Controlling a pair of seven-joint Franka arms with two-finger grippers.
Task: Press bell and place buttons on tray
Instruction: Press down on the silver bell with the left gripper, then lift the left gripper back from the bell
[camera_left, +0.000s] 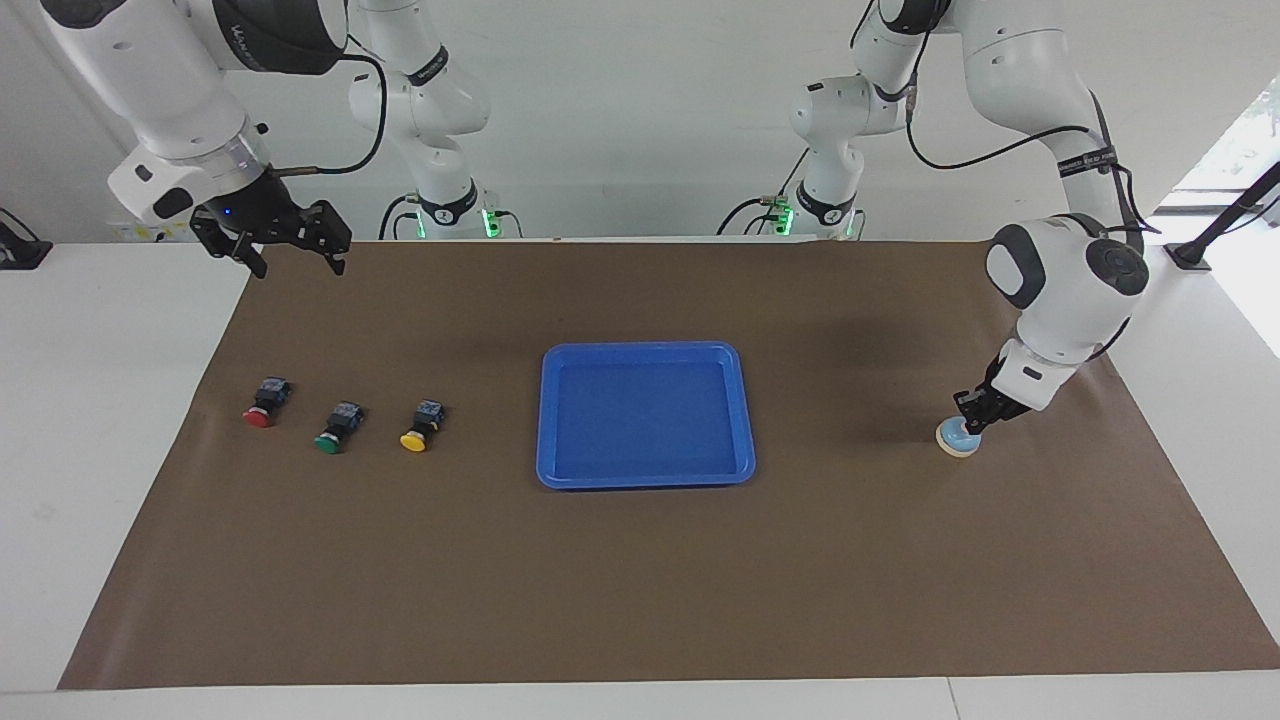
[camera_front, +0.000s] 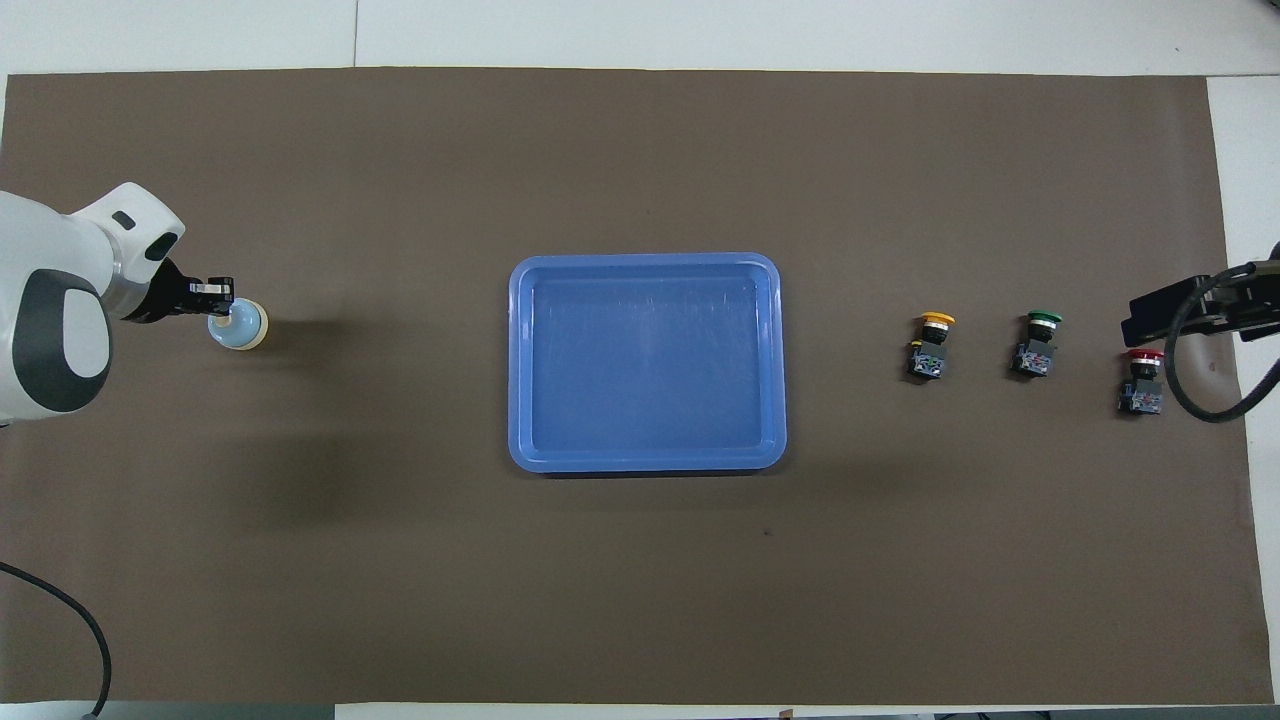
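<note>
The bell (camera_left: 958, 440) stands on the brown mat toward the left arm's end; it also shows in the overhead view (camera_front: 243, 328). My left gripper (camera_left: 972, 426) is shut, and its tips rest on the bell's light blue top (camera_front: 216, 292). The red button (camera_left: 262, 403), green button (camera_left: 337, 428) and yellow button (camera_left: 420, 427) lie in a row toward the right arm's end. The blue tray (camera_left: 645, 350) lies empty mid-table. My right gripper (camera_left: 295, 258) is open and empty, raised over the mat by the red button (camera_front: 1142, 382).
The brown mat (camera_left: 640, 580) covers most of the white table. In the overhead view the tray (camera_front: 645, 262) sits between the bell and the yellow button (camera_front: 932, 347); the green button (camera_front: 1037, 345) lies beside it. A black cable hangs from the right arm.
</note>
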